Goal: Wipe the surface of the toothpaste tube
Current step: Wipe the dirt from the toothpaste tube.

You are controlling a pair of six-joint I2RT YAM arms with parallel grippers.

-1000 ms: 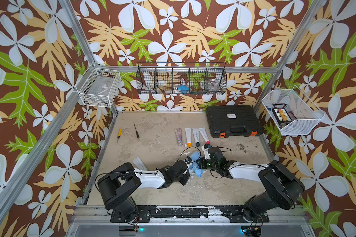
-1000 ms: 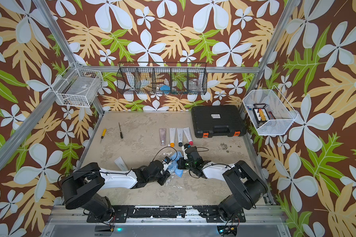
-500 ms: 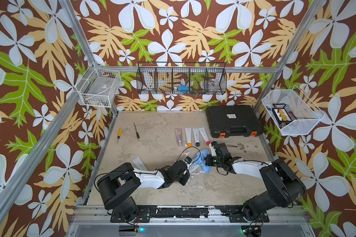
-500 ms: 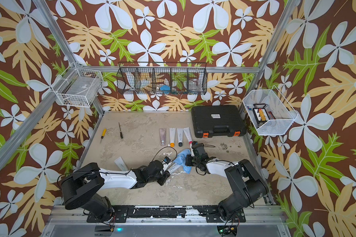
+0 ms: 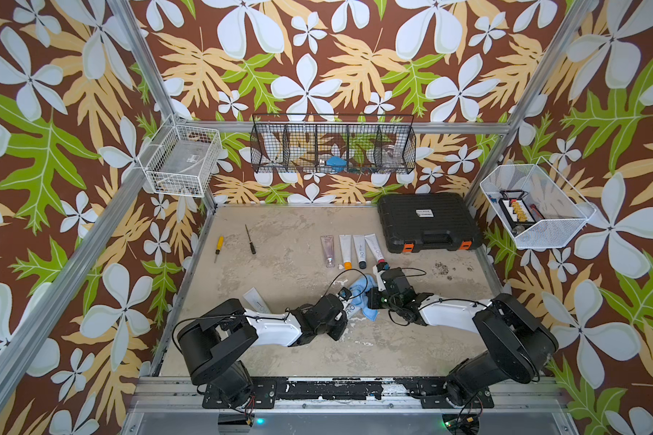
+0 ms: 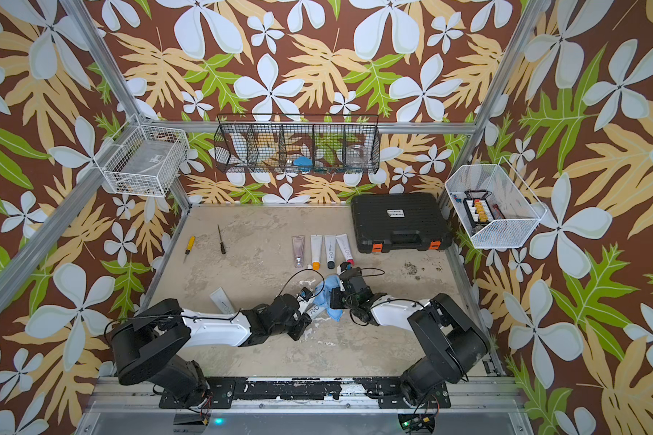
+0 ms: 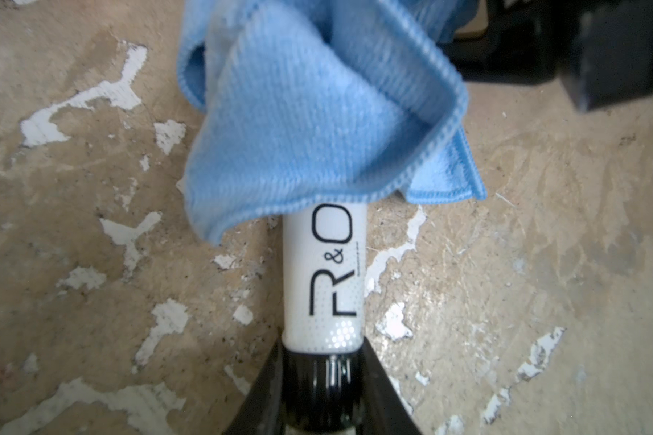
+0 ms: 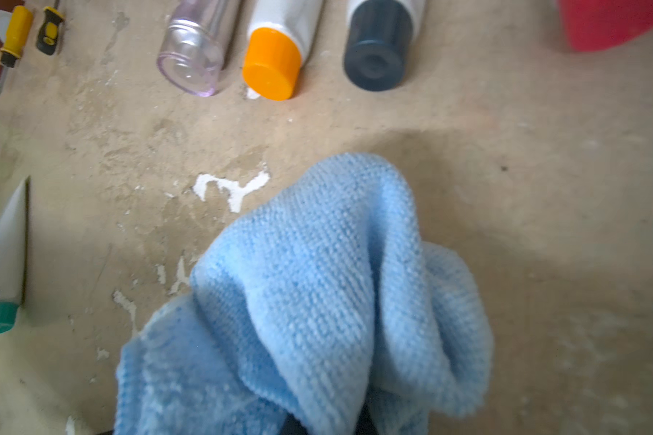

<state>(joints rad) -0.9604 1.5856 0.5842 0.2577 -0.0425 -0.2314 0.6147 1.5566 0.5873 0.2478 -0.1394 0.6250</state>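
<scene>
My left gripper (image 7: 322, 380) is shut on the black cap end of the toothpaste tube (image 7: 323, 271), a white tube with black "R&O" lettering. The tube lies low over the table and points away from the gripper. A light blue cloth (image 7: 310, 124) is draped over the tube's far half and hides it. My right gripper (image 8: 325, 423) is shut on the bunched cloth (image 8: 317, 293), and its fingers are mostly buried in the folds. In both top views the two grippers (image 5: 342, 314) (image 5: 372, 299) meet mid-table, with the cloth (image 6: 327, 297) and tube (image 6: 315, 311) between them.
Several more tubes (image 5: 351, 248) lie in a row just behind the grippers. A teal-capped tube (image 5: 255, 299) lies at the left, under the left arm. Two screwdrivers (image 5: 218, 246) (image 5: 250, 243) lie at the back left. A black case (image 5: 428, 222) sits at the back right. Wire baskets (image 5: 332, 145) hang on the walls.
My right gripper swung the cloth toward the back right along the tube, then came back toward the left gripper. The left arm has held the tube still.
</scene>
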